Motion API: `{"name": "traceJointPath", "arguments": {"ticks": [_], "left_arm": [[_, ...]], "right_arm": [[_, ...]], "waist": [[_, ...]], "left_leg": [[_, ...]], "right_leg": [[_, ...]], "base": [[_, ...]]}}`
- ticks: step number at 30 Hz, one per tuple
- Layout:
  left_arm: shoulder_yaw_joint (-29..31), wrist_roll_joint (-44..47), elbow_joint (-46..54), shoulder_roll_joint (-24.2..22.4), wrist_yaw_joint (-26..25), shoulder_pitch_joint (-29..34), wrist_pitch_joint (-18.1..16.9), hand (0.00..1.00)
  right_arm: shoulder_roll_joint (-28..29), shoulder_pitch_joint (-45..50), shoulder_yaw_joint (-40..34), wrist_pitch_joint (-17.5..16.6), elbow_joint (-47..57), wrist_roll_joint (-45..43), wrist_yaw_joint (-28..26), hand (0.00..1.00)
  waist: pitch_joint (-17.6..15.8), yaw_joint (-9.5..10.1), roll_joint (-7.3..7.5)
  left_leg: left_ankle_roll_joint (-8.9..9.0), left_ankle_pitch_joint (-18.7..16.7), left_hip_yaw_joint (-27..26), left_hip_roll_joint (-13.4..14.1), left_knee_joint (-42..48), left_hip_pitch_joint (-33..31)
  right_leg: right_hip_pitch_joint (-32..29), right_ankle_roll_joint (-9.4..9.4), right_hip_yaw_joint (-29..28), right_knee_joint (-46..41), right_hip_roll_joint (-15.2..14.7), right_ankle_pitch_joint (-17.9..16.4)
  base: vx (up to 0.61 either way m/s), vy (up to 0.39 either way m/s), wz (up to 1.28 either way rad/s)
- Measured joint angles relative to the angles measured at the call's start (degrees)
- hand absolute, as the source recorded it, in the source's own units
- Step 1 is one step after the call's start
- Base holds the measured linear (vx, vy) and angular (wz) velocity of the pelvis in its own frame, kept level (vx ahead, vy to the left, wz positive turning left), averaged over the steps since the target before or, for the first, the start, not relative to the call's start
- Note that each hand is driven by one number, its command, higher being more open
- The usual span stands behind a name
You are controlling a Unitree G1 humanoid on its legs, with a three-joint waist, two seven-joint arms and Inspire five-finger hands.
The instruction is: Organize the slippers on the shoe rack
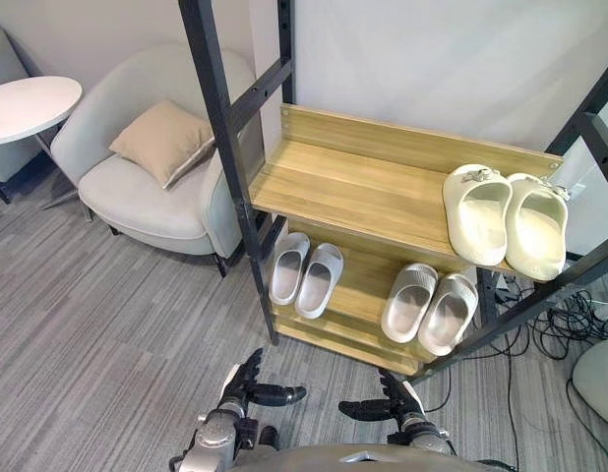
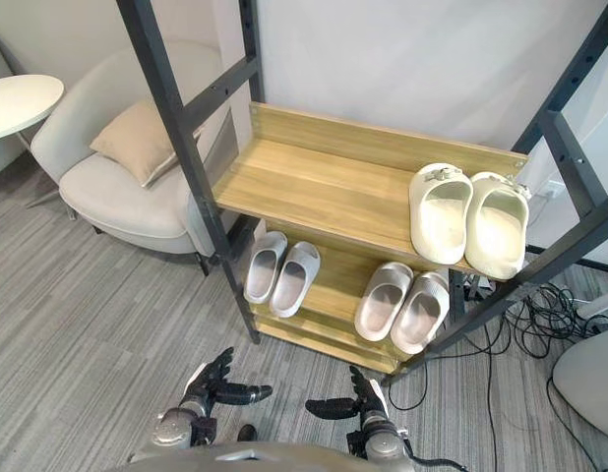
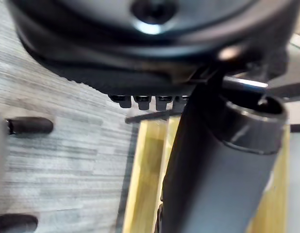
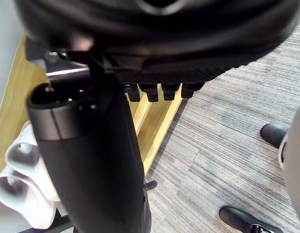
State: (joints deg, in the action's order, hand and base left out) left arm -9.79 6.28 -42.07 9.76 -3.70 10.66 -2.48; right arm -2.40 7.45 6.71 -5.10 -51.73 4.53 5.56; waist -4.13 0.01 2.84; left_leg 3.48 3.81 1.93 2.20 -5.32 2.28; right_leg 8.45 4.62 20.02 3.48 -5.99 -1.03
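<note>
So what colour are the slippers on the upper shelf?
Cream slippers, clearest in the right eye view.

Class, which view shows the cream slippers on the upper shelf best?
The right eye view: the cream slippers lie whole, well inside the picture. The left eye view shows them whole too, nearer its edge. The right wrist view shows pale slippers; which pair, I cannot tell.

The wooden-shelved shoe rack point(image 1: 353, 187) is pale honey with fine straight grain, and its slanted metal frame point(image 1: 220, 108) is matt black. The chunky foam slippers point(image 1: 478, 211) are cream. Both moulded rubber slipper pairs, left point(image 1: 322, 278) and right point(image 1: 410, 300), are pale grey (almost white). The carpeted floor point(image 1: 107, 324) is grey with thin lighter streaks. The rounded upholstered armchair point(image 1: 147, 197) is off-white, and its square fabric cushion point(image 1: 164, 141) is beige.
</note>
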Motion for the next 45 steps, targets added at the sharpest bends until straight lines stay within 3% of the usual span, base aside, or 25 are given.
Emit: {"name": "traceJointPath", "arguments": {"ticks": [6,15,19,21,22,24,26,29,30,31,32,34,36,37,38,39,40,41,44,45], "left_arm": [[3.3,-2.7,-3.5,-2.0,-4.4,0.1,-0.1,1.0],[6.8,-4.6,-6.7,-3.8,-6.1,-0.6,-0.9,1.0],[7.1,-4.8,-7.0,-4.1,-6.4,-1.6,-1.4,1.0],[6.8,-5.0,-8.4,-4.4,-6.9,-2.9,-1.3,1.0],[6.8,-5.2,-8.5,-4.3,-7.1,-3.3,-1.2,1.0],[6.8,-5.9,-8.8,-4.1,-7.6,-4.5,-1.3,1.0],[7.2,-5.9,-9.0,-4.2,-7.8,-5.6,-1.2,1.0],[8.7,-5.9,-8.9,-5.8,-8.4,-5.7,-1.3,1.0],[8.9,-5.8,-8.8,-6.1,-8.5,-5.4,-1.4,1.0],[8.9,-5.8,-8.9,-6.1,-8.4,-5.3,-1.4,1.0],[8.9,-5.9,-8.8,-5.9,-8.3,-5.7,-1.5,1.0],[9.0,-5.8,-8.9,-5.8,-8.4,-5.7,-1.9,1.0],[9.0,-5.8,-8.7,-5.6,-8.4,-6.1,-2.4,1.0],[9.0,-5.9,-8.8,-5.5,-8.4,-6.8,-2.6,1.0],[9.0,-6.0,-8.8,-5.4,-8.3,-7.3,-2.6,1.0],[9.0,-6.0,-8.8,-5.1,-8.3,-7.5,-3.0,1.0],[9.1,-6.0,-8.9,-5.0,-8.3,-7.9,-3.3,1.0],[9.4,-5.9,-8.9,-4.8,-8.3,-8.0,-3.3,1.0],[10.4,-5.7,-9.4,-4.7,-8.3,-8.0,-3.3,1.0],[11.1,-5.6,-9.9,-4.9,-8.3,-7.9,-3.3,1.0]], "right_arm": [[-0.3,-1.8,-1.0,0.0,-3.2,0.0,0.2,1.0],[-0.7,-2.4,-1.1,-0.1,-4.3,0.4,1.3,1.0],[-1.3,-4.6,-2.2,0.0,-6.0,0.4,1.4,1.0],[-1.5,-5.2,-3.1,0.1,-5.6,0.2,1.5,1.0],[-1.4,-5.0,-3.5,0.1,-5.4,-0.2,1.6,1.0],[-1.1,-4.3,-3.4,0.0,-5.4,-0.2,2.2,1.0],[-0.4,-4.5,-3.4,0.1,-5.4,-0.2,2.3,1.0],[-0.9,-5.0,-3.4,0.0,-5.1,-0.2,2.2,1.0],[-1.0,-5.3,-3.5,0.0,-5.2,-0.1,2.5,1.0],[-0.9,-5.5,-3.8,-0.1,-5.1,-0.1,2.6,1.0],[-0.6,-6.0,-5.4,0.0,-5.4,-0.1,2.7,1.0],[-0.9,-6.2,-5.6,0.1,-5.5,0.0,3.1,1.0],[-0.8,-7.1,-5.6,0.3,-6.0,0.0,3.4,1.0],[-0.7,-7.9,-5.6,0.4,-6.2,0.0,3.4,1.0],[-0.6,-8.3,-5.6,0.4,-6.2,0.0,3.4,1.0],[-0.5,-8.7,-5.6,0.4,-6.4,0.0,3.4,1.0],[-0.3,-9.5,-5.6,0.5,-6.5,0.0,3.4,1.0],[0.0,-10.2,-5.6,0.6,-6.5,0.0,3.4,1.0],[0.6,-11.3,-5.8,0.8,-6.5,-0.1,3.3,1.0],[0.9,-11.4,-5.7,0.8,-6.5,-0.1,3.2,1.0]], "waist": [[-0.3,-0.08,-0.45],[-0.7,-0.03,-0.97],[-2.9,0.01,-1.5],[-3.6,-0.2,-1.53],[-3.6,-0.47,-1.5],[-3.5,-0.38,0.09],[-4.6,-0.21,0.54],[-5.4,1.6,-1.74],[-5.3,2.16,-2.55],[-5.2,1.77,-2.85],[-5.5,1.05,-2.8],[-5.8,1.08,-2.99],[-6.2,1.25,-2.59],[-6.5,1.16,-2.47],[-6.9,0.95,-2.18],[-7.0,0.98,-1.99],[-7.1,1.23,-1.78],[-7.5,1.54,-0.99],[-7.5,1.96,-0.86],[-7.5,2.45,-0.91]], "left_leg": [[-0.12,-0.6,-1.9,0.0,0.0,0.8],[-0.25,-1.0,-3.0,0.0,0.0,1.7],[-0.94,-0.5,-1.8,-0.9,0.3,1.5],[-1.36,0.0,1.7,-1.9,0.3,-0.5],[-1.44,0.1,3.9,-2.5,0.3,-1.4],[-0.99,1.7,12.3,-5.2,0.6,-4.3],[0.03,3.4,17.9,-6.6,0.8,-5.8],[1.3,4.5,22.7,-6.2,2.1,-8.2],[0.86,5.4,21.6,-6.1,2.7,-10.2],[-1.47,4.7,17.3,-5.9,3.0,-11.1],[-2.84,3.0,2.8,-3.9,8.4,-14.5],[-3.32,-0.6,-12.4,-1.3,13.3,-16.1],[-4.81,-1.5,-18.0,-0.6,16.0,-17.8],[-7.89,-3.6,-25.3,0.2,19.6,-19.3],[-9.83,-5.1,-29.0,0.5,21.7,-19.9],[-10.97,-7.3,-32.1,1.1,23.8,-20.5],[-10.47,-10.3,-32.7,1.5,26.2,-21.5],[-10.62,-10.7,-31.0,-0.4,25.4,-21.3],[-11.14,-11.0,-28.1,-2.9,23.5,-20.2],[-11.29,-11.8,-26.3,-3.9,22.9,-18.8]], "right_leg": [[-0.2,0.05,-1.9,-0.2,0.0,0.0],[-0.3,0.15,-3.0,-0.9,-0.1,-0.1],[-5.4,0.7,-3.6,-13.8,-2.8,-6.0],[-10.4,-1.73,-11.2,-23.0,-3.5,-9.0],[-11.1,-1.96,-14.2,-24.5,-3.4,-10.0],[-10.8,-1.04,-21.8,-25.1,-3.9,-15.0],[-8.7,0.81,-19.0,-23.7,-4.3,-17.7],[-7.5,0.25,-13.1,-23.1,-3.2,-18.0],[-7.0,-0.19,-10.1,-22.2,-3.3,-17.8],[-6.8,-0.54,-8.2,-21.2,-3.3,-17.3],[-6.0,-0.59,-4.6,-19.2,-3.7,-16.4],[-5.1,-0.31,-1.4,-17.7,-3.7,-15.9],[-5.2,-0.3,0.5,-17.7,-4.2,-15.9],[-4.4,-0.3,2.9,-17.6,-4.6,-15.9],[-3.5,-0.23,4.7,-17.1,-4.9,-15.8],[-2.5,-0.09,6.4,-16.2,-4.8,-15.8],[-0.8,0.81,8.9,-14.4,-4.2,-15.4],[0.4,2.2,10.6,-13.3,-4.5,-14.2],[2.4,2.68,13.0,-12.7,-4.6,-11.0],[2.9,4.11,13.2,-15.4,-5.3,-9.5]], "base": [[0.02,0.02,-0.17],[-0.01,0.012,-0.07],[-0.04,0.029,0.12],[-0.07,0.012,0.73],[-0.05,-0.018,1.45],[-0.02,-0.093,1.83],[-0.01,-0.154,1.75],[-0.06,-0.176,1.15],[-0.05,-0.112,0.92],[-0.03,-0.105,1.35],[0.01,-0.052,1.13],[0.09,-0.02,0.99],[0.15,0.037,0.66],[0.22,0.075,0.76],[0.18,0.061,0.92],[0.24,0.065,1.03],[0.27,0.065,1.03],[0.33,0.084,0.9],[0.25,0.103,0.64],[0.34,0.2,0.77]]}}
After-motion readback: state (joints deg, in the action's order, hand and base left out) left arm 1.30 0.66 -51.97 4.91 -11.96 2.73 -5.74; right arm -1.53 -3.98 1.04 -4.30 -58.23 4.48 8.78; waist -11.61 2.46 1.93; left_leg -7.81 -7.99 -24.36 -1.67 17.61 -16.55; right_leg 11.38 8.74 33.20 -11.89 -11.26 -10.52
